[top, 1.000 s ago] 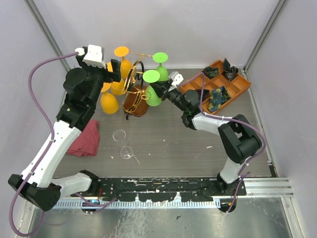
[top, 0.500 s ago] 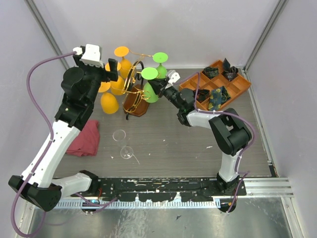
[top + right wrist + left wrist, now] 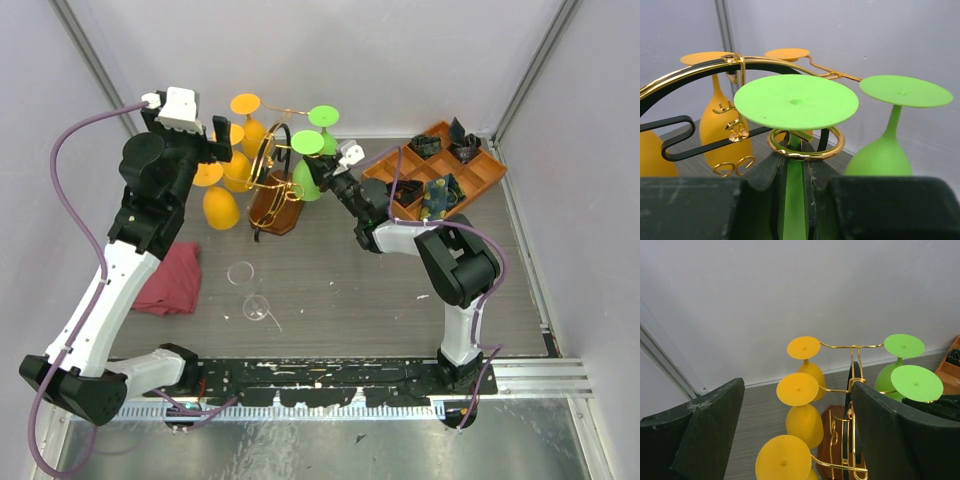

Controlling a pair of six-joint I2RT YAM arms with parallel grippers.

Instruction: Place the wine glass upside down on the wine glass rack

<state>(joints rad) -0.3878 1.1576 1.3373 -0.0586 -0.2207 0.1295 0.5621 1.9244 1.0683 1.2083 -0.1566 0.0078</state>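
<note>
The table fills most of the overhead view, and both arms reach to its far side, where the wine glass rack stands on its wooden base. The left tool hangs just beside the orange side of the rack, fingers spread wide with nothing between them. My guess is it's parked there out of the way.

The right tool is doing the work. It's clamped on the stem of the green wine glass, which it holds upside down with the foot on top and the bowl below. In the right wrist view the stem runs through a gold curl at the end of one rack arm, and the foot sits just above it. I reckon that's the idea: the foot is wider than the curl, so the glass should hang once released. I can't tell if foot and curl touch yet.

A second green glass and three orange glasses hang the same way. Two clear glasses lie on the table near the arms.
</note>
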